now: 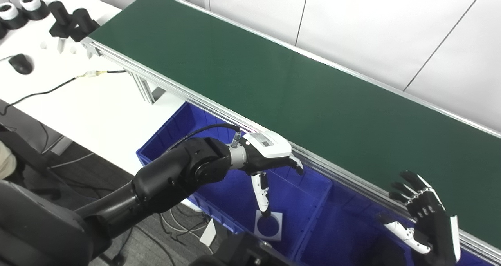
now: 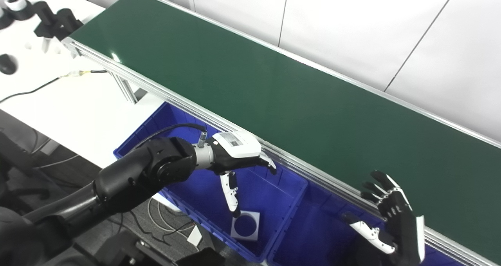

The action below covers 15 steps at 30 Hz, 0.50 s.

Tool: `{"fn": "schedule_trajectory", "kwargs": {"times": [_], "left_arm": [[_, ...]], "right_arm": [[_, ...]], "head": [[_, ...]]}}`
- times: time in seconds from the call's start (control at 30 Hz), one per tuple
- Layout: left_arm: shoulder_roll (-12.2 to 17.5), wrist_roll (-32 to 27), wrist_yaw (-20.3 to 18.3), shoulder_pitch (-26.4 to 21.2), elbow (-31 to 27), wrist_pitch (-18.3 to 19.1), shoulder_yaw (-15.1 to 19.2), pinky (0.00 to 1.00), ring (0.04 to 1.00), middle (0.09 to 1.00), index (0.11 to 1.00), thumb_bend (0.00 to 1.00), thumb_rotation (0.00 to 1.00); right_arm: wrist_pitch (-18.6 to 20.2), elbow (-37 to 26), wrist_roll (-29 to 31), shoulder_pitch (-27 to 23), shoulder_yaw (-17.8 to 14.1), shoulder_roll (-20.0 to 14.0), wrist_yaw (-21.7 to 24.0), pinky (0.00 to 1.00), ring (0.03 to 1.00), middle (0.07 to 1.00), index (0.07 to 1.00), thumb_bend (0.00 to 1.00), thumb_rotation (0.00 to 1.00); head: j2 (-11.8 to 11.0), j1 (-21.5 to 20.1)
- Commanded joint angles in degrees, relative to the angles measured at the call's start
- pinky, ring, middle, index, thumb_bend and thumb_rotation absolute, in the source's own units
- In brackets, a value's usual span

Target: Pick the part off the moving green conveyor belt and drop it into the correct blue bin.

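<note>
The green conveyor belt runs diagonally from top left to lower right and carries no part in view. My left hand hangs open over the left blue bin, fingers pointing right and thumb pointing down, with nothing in it. A white square label with a dark circle lies on that bin's floor under the thumb. My right hand is raised at the lower right beside the belt's near rail, palm facing left, fingers spread and empty, above the right blue bin.
A white table stands left of the belt, with black cylindrical parts, white-topped black rings, a dark mouse-like object and a cable. The belt's aluminium rail overhangs the bins.
</note>
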Motion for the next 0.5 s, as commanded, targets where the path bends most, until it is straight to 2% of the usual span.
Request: {"fn": "schedule_trajectory", "kwargs": {"times": [0.0, 0.03, 0.1, 0.13, 0.17, 0.2, 0.23, 0.27, 0.3, 0.33, 0.37, 0.4, 0.43, 0.47], "left_arm": [[0.4, -2.2, 1.0, -1.1, -1.9, -0.6, 0.8, 0.69, 0.832, 0.840, 0.822, 1.00, 0.38], [0.1, -3.6, 1.2, -1.0, -1.9, -0.5, 1.1, 0.68, 0.830, 0.840, 0.819, 1.00, 0.39], [-0.5, -8.2, 1.3, -0.4, -2.1, 0.3, 2.4, 0.68, 0.836, 0.846, 0.821, 1.00, 0.39], [-1.4, -12.5, 1.5, 0.1, -2.2, 1.0, 3.7, 0.69, 0.838, 0.849, 0.822, 1.00, 0.39], [-2.0, -15.6, 1.7, 0.5, -2.2, 1.6, 4.7, 0.70, 0.840, 0.857, 0.836, 1.00, 0.40], [-4.0, -22.6, 2.8, 1.3, -1.4, 1.1, 6.7, 0.72, 0.857, 0.881, 0.858, 1.00, 0.40], [-5.3, -27.6, 3.5, 1.8, -0.7, 0.6, 8.0, 0.73, 0.860, 0.885, 0.861, 1.00, 0.40], [-6.6, -31.5, 4.2, 2.2, 0.1, -0.2, 9.1, 0.73, 0.866, 0.894, 0.869, 1.00, 0.39], [-7.3, -33.9, 4.6, 2.5, 0.7, -0.7, 9.7, 0.77, 0.886, 0.909, 0.884, 1.00, 0.38], [-8.5, -35.3, 6.3, 2.6, 2.4, -3.7, 10.0, 0.78, 0.893, 0.914, 0.889, 1.00, 0.37], [-9.3, -36.3, 7.6, 2.6, 3.8, -5.9, 10.1, 0.80, 0.895, 0.917, 0.897, 1.00, 0.35], [-9.9, -36.7, 9.3, 2.5, 5.7, -8.6, 10.3, 0.83, 0.907, 0.927, 0.913, 1.00, 0.35], [-10.8, -36.6, 11.6, 2.2, 8.2, -11.8, 10.4, 0.82, 0.892, 0.917, 0.907, 1.00, 0.34], [-11.4, -36.1, 13.7, 1.9, 10.4, -14.5, 10.4, 0.77, 0.856, 0.898, 0.898, 1.00, 0.30]], "right_arm": [[-1.2, -0.8, 0.7, -0.7, -0.2, 0.4, 0.2, 0.65, 0.739, 0.826, 0.784, 0.82, 0.22], [-1.3, -0.7, 0.8, -0.7, -0.2, 0.5, 0.2, 0.65, 0.737, 0.826, 0.784, 0.82, 0.21], [-1.8, -0.1, 0.7, -0.5, -0.1, 0.8, 0.2, 0.65, 0.735, 0.823, 0.786, 0.82, 0.20], [-1.9, 0.0, 0.1, -0.3, 0.1, 1.2, -0.1, 0.65, 0.734, 0.822, 0.787, 0.82, 0.20], [-2.0, 0.1, -0.3, -0.2, 0.2, 1.4, -0.3, 0.64, 0.729, 0.814, 0.787, 0.82, 0.20], [-2.1, -0.1, -1.7, 0.1, 0.5, 1.8, -0.9, 0.63, 0.726, 0.811, 0.789, 0.83, 0.23], [-2.1, -0.2, -2.7, 0.3, 0.8, 2.2, -1.4, 0.63, 0.725, 0.811, 0.790, 0.83, 0.24], [-2.3, -0.1, -3.8, 0.4, 1.2, 2.6, -1.8, 0.63, 0.724, 0.811, 0.791, 0.83, 0.25], [-2.4, 0.1, -4.5, 0.4, 1.4, 3.0, -2.1, 0.63, 0.724, 0.813, 0.792, 0.84, 0.27], [-2.6, 0.1, -5.9, 0.4, 2.0, 3.6, -2.6, 0.63, 0.724, 0.813, 0.792, 0.84, 0.28], [-2.7, 0.0, -6.9, 0.5, 2.4, 4.0, -3.1, 0.62, 0.725, 0.822, 0.796, 0.83, 0.28], [-2.8, 0.3, -8.2, 0.3, 2.9, 4.6, -3.9, 0.62, 0.725, 0.828, 0.798, 0.82, 0.27], [-2.7, 0.5, -9.7, 0.2, 3.4, 5.3, -4.8, 0.62, 0.722, 0.830, 0.795, 0.83, 0.28], [-2.4, 0.3, -10.6, 0.2, 3.7, 5.9, -5.4, 0.61, 0.720, 0.832, 0.789, 0.84, 0.29]], "head": [[0.1, -2.4], [0.1, -2.4], [-0.4, -7.5], [-0.4, -10.6], [-0.4, -10.6], [-0.4, -16.0], [-0.5, -17.9], [-0.5, -23.1], [-0.5, -23.1], [-0.8, -30.0], [-0.8, -30.0], [-1.5, -35.6], [-2.1, -38.9], [-2.2, -39.5]]}}
